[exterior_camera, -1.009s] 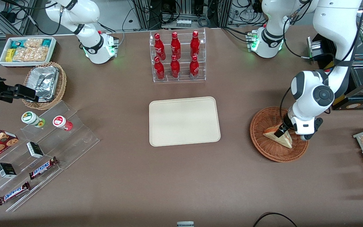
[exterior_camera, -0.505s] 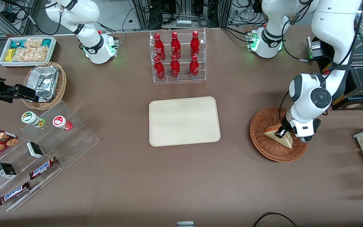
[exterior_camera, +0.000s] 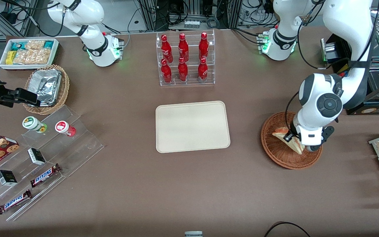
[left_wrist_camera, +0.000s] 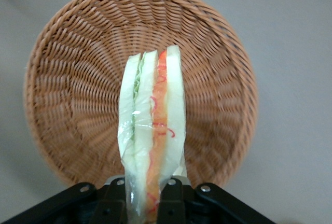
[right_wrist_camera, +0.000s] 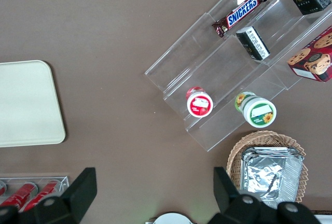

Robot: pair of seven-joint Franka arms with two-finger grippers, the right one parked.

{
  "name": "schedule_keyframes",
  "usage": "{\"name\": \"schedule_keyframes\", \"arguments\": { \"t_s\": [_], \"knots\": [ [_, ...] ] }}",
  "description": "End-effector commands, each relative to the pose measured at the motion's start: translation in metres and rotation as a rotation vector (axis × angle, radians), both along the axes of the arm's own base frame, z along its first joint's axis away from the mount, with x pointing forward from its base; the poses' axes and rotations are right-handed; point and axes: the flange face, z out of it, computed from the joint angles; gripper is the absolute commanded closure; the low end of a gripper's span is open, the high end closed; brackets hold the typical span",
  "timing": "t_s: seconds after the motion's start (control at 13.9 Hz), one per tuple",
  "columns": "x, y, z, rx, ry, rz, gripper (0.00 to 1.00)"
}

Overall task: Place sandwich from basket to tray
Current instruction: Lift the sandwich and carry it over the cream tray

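- The gripper point(exterior_camera: 291, 137) hangs over the reddish-brown wicker basket point(exterior_camera: 275, 154), its fingers closed on the sandwich point(exterior_camera: 286, 140), which is clear of the weave.
- Bare brown table point(exterior_camera: 245, 125) lies between basket and cream tray point(exterior_camera: 192, 126).
- The tray's surface is bare.
- A clear rack of red bottles point(exterior_camera: 184, 59) stands near the tray, farther from the front camera.

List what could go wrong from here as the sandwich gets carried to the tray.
1. The gripper pinches only one end of the wrapped sandwich, so the wedge might swing or slip out.
2. The sandwich hangs just over the basket; moving sideways early might catch the rim.
3. It must cross bare table to the tray, where a drop would miss.
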Motion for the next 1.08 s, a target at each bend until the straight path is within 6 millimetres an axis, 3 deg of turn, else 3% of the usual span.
{"name": "schedule_keyframes", "arguments": {
  "t_s": [0.0, 0.14, 0.29, 0.58, 0.79, 1.01],
  "knots": [
    [0.001, -0.054, 0.054, 0.035, 0.039, -0.127, 1.00],
    [-0.003, -0.111, 0.080, 0.029, 0.038, -0.185, 1.00],
    [-0.015, -0.176, 0.085, 0.012, 0.018, -0.272, 1.00],
    [-0.038, -0.283, 0.051, 0.006, 0.033, -0.432, 1.00],
    [-0.055, -0.336, 0.008, -0.044, 0.093, -0.487, 1.00],
    [-0.075, -0.367, -0.012, -0.087, 0.104, -0.542, 1.00]
  ]
}}
